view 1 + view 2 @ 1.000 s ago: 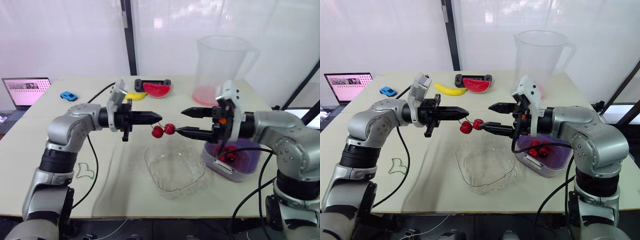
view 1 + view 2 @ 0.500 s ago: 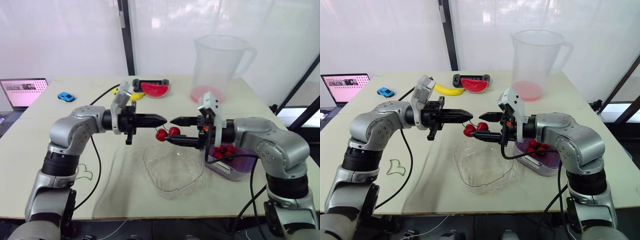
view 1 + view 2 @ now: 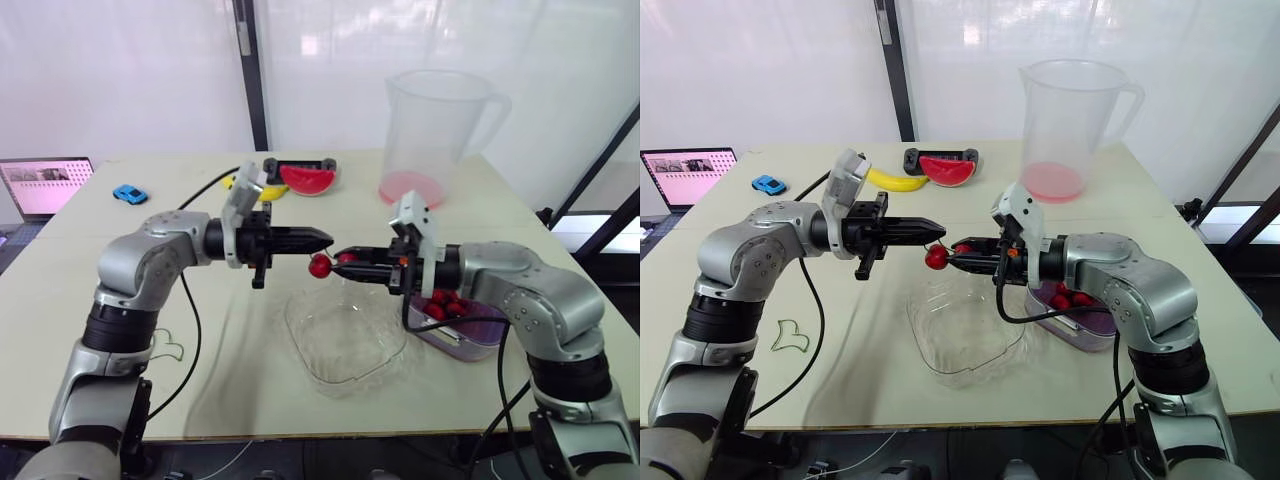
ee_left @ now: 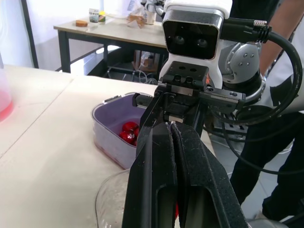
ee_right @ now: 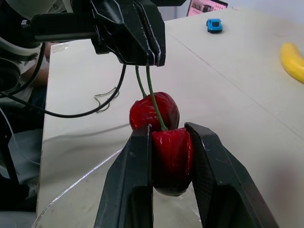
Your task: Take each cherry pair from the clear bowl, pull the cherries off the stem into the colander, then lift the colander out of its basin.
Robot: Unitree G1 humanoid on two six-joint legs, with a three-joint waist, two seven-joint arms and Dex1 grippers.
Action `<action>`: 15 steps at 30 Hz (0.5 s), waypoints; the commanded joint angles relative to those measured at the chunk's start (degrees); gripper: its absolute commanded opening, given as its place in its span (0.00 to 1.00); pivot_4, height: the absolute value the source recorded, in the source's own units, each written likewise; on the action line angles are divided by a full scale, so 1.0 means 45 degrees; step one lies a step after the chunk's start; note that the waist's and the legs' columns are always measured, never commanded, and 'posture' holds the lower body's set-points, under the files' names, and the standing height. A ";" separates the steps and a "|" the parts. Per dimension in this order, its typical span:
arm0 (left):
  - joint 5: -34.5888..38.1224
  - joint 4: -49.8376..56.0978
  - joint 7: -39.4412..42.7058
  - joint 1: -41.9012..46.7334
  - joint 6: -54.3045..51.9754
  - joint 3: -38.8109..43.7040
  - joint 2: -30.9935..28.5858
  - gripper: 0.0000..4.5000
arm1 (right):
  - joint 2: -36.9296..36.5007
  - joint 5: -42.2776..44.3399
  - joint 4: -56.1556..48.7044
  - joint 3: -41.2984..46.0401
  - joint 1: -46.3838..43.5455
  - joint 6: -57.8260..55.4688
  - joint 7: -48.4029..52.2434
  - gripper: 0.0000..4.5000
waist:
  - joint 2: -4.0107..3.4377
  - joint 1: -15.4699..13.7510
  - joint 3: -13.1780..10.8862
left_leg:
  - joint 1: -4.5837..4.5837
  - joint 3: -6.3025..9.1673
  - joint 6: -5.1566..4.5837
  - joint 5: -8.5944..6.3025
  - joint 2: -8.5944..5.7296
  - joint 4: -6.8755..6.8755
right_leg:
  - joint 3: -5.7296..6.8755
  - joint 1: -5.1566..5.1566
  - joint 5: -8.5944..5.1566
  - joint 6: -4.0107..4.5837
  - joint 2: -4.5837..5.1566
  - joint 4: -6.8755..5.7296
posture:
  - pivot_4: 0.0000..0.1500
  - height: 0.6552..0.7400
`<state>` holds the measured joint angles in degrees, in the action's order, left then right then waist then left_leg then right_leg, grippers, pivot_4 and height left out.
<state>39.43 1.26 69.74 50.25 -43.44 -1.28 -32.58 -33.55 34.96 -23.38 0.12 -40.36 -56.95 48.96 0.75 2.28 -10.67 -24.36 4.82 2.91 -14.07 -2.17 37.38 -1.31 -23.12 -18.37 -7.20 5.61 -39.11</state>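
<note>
A pair of red cherries hangs by its green stem (image 5: 153, 99) from my left gripper (image 3: 328, 239), which is shut on the stem's top above the clear bowl (image 3: 345, 335). My right gripper (image 3: 345, 262) comes in from the right and is shut on one cherry (image 5: 172, 156). The other cherry (image 3: 320, 266) hangs free beside it. The bowl looks empty. To the right, the purple basin (image 3: 478, 335) holds the colander with several red cherries (image 3: 445, 303) in it.
A tall clear pitcher (image 3: 440, 135) stands at the back right. A watermelon slice (image 3: 305, 178) and a banana (image 3: 895, 181) lie at the back centre, with a blue toy car (image 3: 131, 193) and a laptop (image 3: 45, 185) at the far left. A loose green stem (image 3: 790, 335) lies front left.
My right gripper has moved left to the hanging pair and closed from wide open onto one cherry. The left gripper has kept its hold on the stem.
</note>
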 commanded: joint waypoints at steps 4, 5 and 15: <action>0.0135 0.0198 0.0053 0.0152 0.0195 0.0301 -0.0141 0.00 | -0.0949 0.0134 -0.0315 -0.0120 0.0324 0.0155 0.0227 0.13 | 0.0000 0.0000 0.0000 | 0.0000 -0.0001 -0.0007 -0.0004 0.0000 -0.0001 | 0.0000 0.0000 0.0000 0.0000 0.0000 0.0001 | 1.00 1.00; 0.0177 0.0174 0.0105 0.0174 0.0238 0.0322 -0.0100 0.00 | -0.1161 0.0099 -0.0317 -0.0199 0.0450 0.0151 0.0299 0.13 | 0.0000 -0.0004 0.0000 | 0.0000 0.0000 -0.0008 -0.0005 0.0000 -0.0001 | 0.0000 0.0001 0.0000 0.0000 0.0000 0.0000 | 1.00 1.00; 0.0257 0.0184 0.0239 0.0164 0.0269 0.0360 -0.0040 0.00 | -0.2810 -0.0112 -0.0124 0.0004 0.1267 0.0602 0.0501 0.13 | 0.0001 0.0004 -0.0001 | -0.0001 -0.0004 -0.0031 -0.0018 0.0000 0.0002 | -0.0002 0.0004 0.0000 0.0000 0.0000 0.0005 | 1.00 1.00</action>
<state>39.50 0.98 70.73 50.19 -43.08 -0.98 -32.46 -45.75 33.51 -23.10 -2.31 -33.48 -54.63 51.25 0.75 2.30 -10.67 -24.36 4.82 2.77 -14.15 -2.16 37.39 -1.31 -23.10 -18.37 -7.20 5.60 -39.09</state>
